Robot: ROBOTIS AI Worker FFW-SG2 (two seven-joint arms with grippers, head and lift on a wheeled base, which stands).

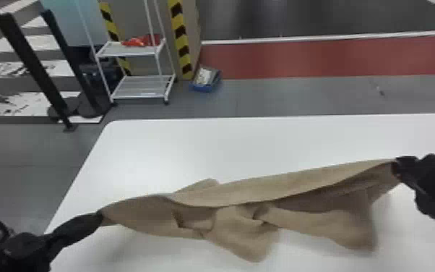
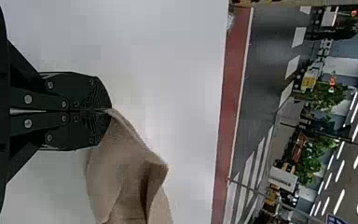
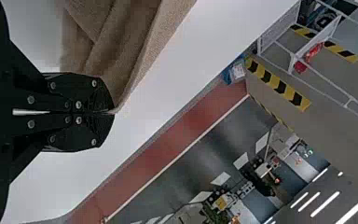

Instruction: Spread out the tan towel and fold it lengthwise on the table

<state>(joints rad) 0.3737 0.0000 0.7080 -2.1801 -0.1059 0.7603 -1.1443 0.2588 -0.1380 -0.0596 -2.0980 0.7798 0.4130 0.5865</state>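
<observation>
Tan towel [image 1: 300,188], stretched crookedly between two black grippers over the white table [image 1: 245,144], its middle drooping in loose, rumpled folds. The robot's left gripper [image 1: 101,213] has its fingers pressed together on one end of the cloth; the right gripper [image 1: 395,165] pinches the other end just as firmly.

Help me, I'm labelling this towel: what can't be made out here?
Inner layers of the tan towel: hidden by its own folds, head view.
Cloth inside the left gripper and right gripper: hidden by their fingers, each wrist view.
Near edge of the table: cut off by the head view's bottom edge.
Red item on the cart: too small to identify, head view.
</observation>
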